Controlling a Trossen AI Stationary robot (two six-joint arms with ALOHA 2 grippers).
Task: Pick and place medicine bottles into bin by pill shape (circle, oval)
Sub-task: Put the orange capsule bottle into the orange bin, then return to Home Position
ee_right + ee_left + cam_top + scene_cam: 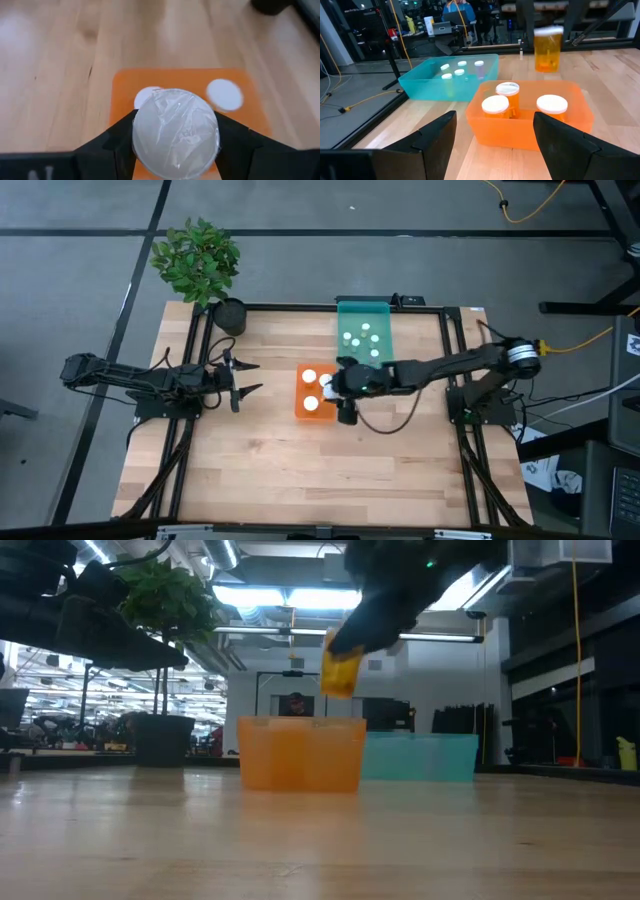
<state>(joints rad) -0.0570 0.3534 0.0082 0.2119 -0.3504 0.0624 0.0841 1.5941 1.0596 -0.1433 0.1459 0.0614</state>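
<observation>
My right gripper (338, 385) is shut on an amber medicine bottle with a white cap (548, 47), which it holds above the orange bin (300, 406). The bottle also shows in the low view (340, 670). Three amber bottles with white caps (507, 92) stand in the orange bin (530, 132). The teal bin (350, 307) behind it holds several small white-capped bottles (362, 337). My left gripper (240, 377) is open and empty, left of the orange bin, pointing at it. My right gripper pinches the bottle at its cap end, one finger (117, 137) on each side of the white cap (175, 132). The fingers come from above, pointing down. The bottle hangs below them, cap up, clear of the orange bin.
A potted plant (205, 265) stands at the table's far left corner. A black frame (300, 307) runs along the table's edges. Bare wood (320, 470) lies on the near side of the bins.
</observation>
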